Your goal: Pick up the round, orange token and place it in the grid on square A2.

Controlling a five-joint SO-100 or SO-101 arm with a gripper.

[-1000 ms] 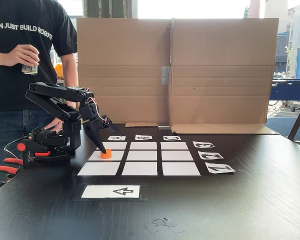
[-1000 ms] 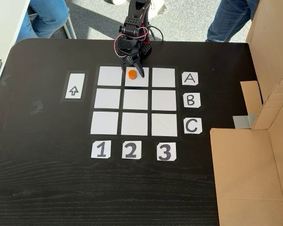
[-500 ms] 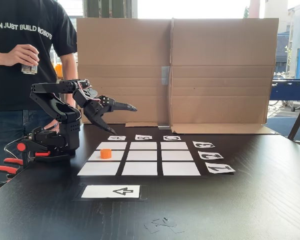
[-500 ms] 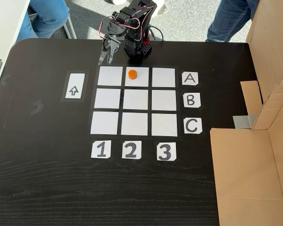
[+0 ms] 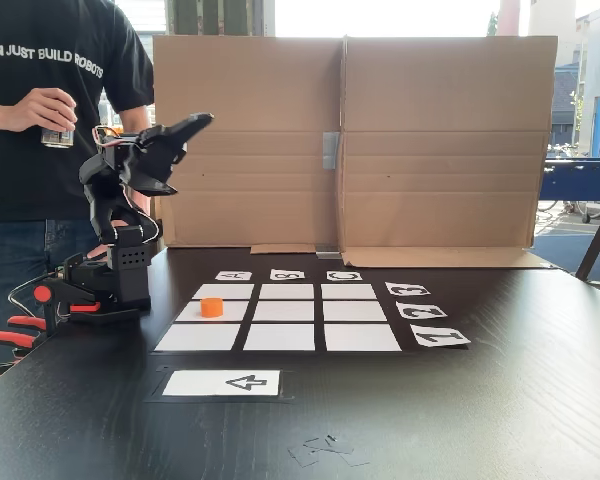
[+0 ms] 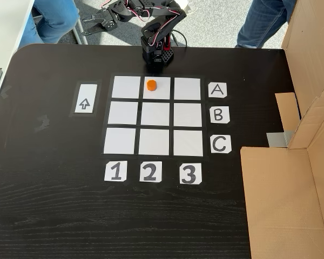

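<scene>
The orange token (image 5: 212,307) (image 6: 150,84) rests on square A2 (image 5: 192,313) (image 6: 163,93), the middle cell of the grid's column nearest the arm base. The grid (image 5: 286,312) (image 6: 155,114) of white cells lies flat on the black table, with labels A, B, C and 1, 2, 3 along its edges. My gripper (image 5: 202,120) (image 6: 85,21) is raised high above the base, far from the token, and holds nothing. Its jaws stand wide open.
A white arrow card (image 5: 225,383) (image 6: 85,103) lies beside the grid. A cardboard wall (image 5: 380,140) (image 6: 291,189) stands beyond it. A person (image 5: 40,100) holding a can stands behind the arm base (image 5: 110,285). Orange clamps (image 5: 10,335) sit at the table edge.
The gripper let go of the token on the cell, lifted away open, then swung up and back over the base. The token has stayed put.
</scene>
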